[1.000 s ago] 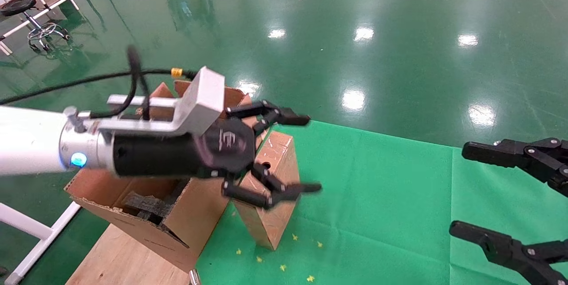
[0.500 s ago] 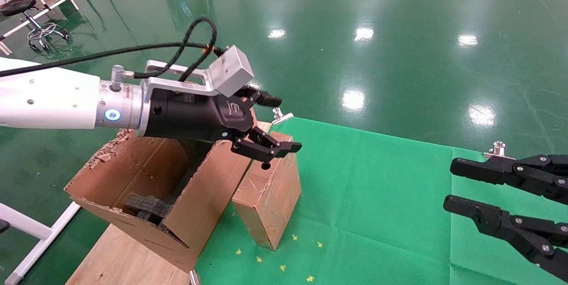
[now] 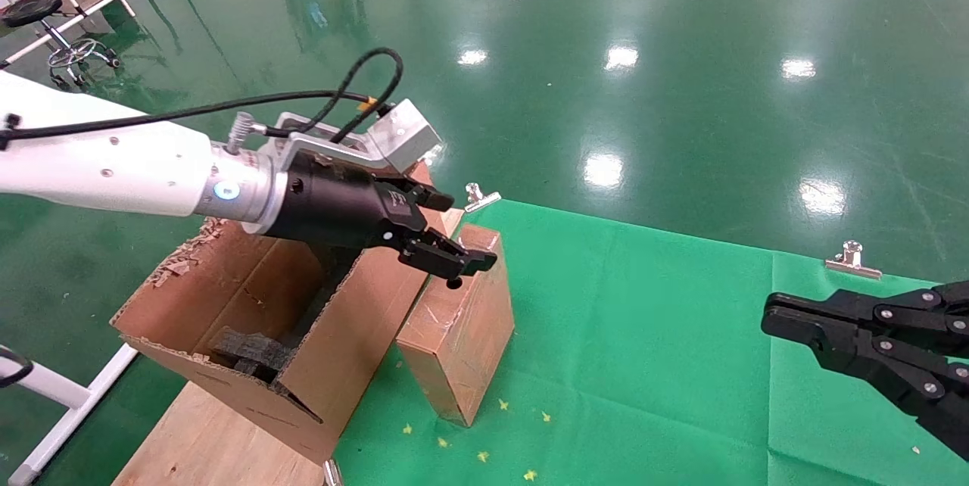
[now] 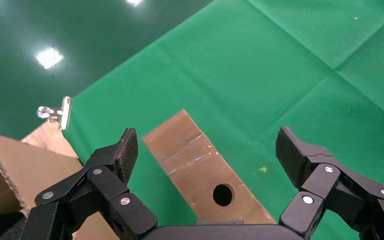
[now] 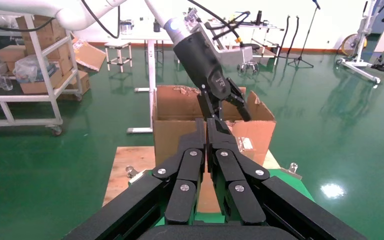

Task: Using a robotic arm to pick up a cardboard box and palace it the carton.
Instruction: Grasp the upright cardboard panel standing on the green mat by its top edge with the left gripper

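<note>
Left gripper over the cardboard box, fingers spread.
Spread fingers [image 4: 122,152] of the left gripper [image 3: 448,232] straddle the cardboard box's [image 3: 462,319] far top end; the box stands on green cloth [image 3: 643,334], just to the right of the carton. Right gripper [image 5: 209,131], fingers pressed together, idles far right.

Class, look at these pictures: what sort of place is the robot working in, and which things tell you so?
Probably a robotics lab or workshop hall. Clues: a glossy green floor reflecting ceiling lights, a wheeled shelving rack stacked with boxes, and tripod stands by the far wall. The robot works over a clipped-down green cloth.
</note>
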Action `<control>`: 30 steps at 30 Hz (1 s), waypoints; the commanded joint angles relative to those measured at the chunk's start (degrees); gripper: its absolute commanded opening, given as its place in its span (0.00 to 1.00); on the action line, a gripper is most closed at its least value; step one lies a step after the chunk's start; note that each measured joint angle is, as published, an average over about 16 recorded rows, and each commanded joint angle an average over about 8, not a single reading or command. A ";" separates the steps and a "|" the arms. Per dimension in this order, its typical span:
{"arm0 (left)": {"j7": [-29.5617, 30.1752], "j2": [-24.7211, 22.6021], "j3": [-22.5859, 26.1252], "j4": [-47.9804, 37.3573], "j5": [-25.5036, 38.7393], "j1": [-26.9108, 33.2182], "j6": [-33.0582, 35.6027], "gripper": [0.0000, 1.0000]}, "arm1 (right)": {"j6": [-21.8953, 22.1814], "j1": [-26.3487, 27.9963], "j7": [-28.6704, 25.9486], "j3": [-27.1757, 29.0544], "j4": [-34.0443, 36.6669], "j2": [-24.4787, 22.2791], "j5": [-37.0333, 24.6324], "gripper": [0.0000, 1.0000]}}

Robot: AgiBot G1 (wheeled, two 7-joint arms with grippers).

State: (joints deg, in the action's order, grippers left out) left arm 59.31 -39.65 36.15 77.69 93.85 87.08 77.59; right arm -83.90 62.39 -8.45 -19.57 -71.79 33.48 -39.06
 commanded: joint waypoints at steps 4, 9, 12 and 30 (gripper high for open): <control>3.68 -1.59 1.71 0.05 3.42 0.74 0.76 1.00 | 0.00 0.00 0.00 0.00 0.00 0.00 0.00 0.00; 7.20 -2.96 3.39 0.06 6.83 1.64 2.12 1.00 | 0.00 0.00 0.00 0.00 0.00 0.00 0.00 0.00; 9.07 -3.62 4.36 0.07 8.44 2.14 3.33 1.00 | 0.00 0.00 0.00 -0.01 0.00 0.00 0.00 0.00; 15.71 -6.49 8.19 0.05 13.26 2.97 7.40 0.98 | 0.01 -0.01 0.01 -0.01 0.01 -0.01 0.01 0.02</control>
State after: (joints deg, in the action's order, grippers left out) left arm 74.81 -46.04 44.24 77.74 106.96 90.05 84.98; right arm -83.89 62.38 -8.44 -19.58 -71.79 33.47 -39.05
